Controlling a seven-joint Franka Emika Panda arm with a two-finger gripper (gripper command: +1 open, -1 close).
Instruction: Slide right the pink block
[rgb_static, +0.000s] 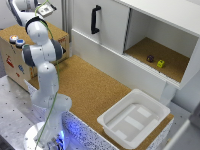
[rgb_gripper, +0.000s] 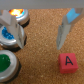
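1. While the exterior view takes in the whole scene, the white robot arm (rgb_static: 42, 75) stands at that view's left, bent upward, with its gripper (rgb_static: 45, 9) raised above a wooden box (rgb_static: 12, 57).
2. Coloured buttons (rgb_static: 16, 40) sit on top of that box, just below the arm's upper links.
3. Beside the arm stretches a cork-topped table (rgb_static: 85, 85), and a white plastic tray (rgb_static: 134, 118) rests on its near end, toward the exterior view's right of the arm.
4. Beyond the table stands a white cabinet (rgb_static: 150, 30) with a black handle (rgb_static: 95, 19); its open compartment holds a dark object (rgb_static: 150, 58) and a yellow-green block (rgb_static: 160, 63), near each other.
5. From this view the pink block cannot be found, and the gripper is too small to judge.
6. Turning to the wrist view, two pale fingers (rgb_gripper: 62, 32) hang well apart over cork, nothing between them.
7. Just beyond one fingertip lies the pink block (rgb_gripper: 67, 62), marked with a letter A and untouched.
8. Round buttons, blue (rgb_gripper: 6, 34), green (rgb_gripper: 5, 62) and orange-lit (rgb_gripper: 16, 13), cluster around the other finger, well apart from the block.
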